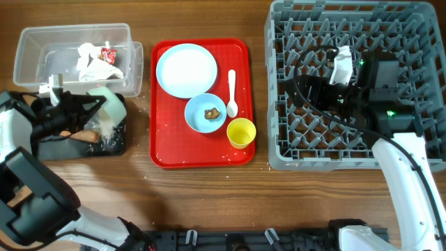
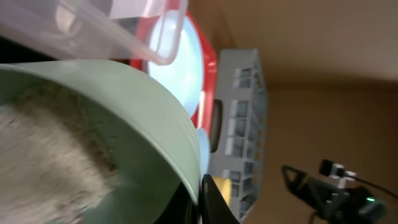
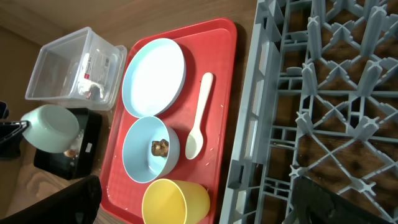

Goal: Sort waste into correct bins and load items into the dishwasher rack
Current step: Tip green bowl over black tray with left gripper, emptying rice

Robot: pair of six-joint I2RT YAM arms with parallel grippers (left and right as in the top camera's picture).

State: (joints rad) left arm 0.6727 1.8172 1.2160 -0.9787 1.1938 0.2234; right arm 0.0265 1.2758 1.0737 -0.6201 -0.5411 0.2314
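Two grippers are in view, well apart at opposite ends of the table. The left gripper is clamped on the rim of the pale green bowl. It holds the bowl tipped on its side over the black tray, mouth toward the arm. In the left wrist view one dark finger sits against the bowl's edge, and a mass of rice clings inside. A brown stick lies in the tray below. Just behind the tray, the clear tub contains crumpled tissue and a red wrapper. The right gripper hangs over the grey rack. Its fingers are spread wide with nothing between them. Between tray and rack lies the red serving tray. It carries the pale blue plate, the pale blue bowl with a brown lump inside, the white spoon and the yellow cup, none near either set of fingers.
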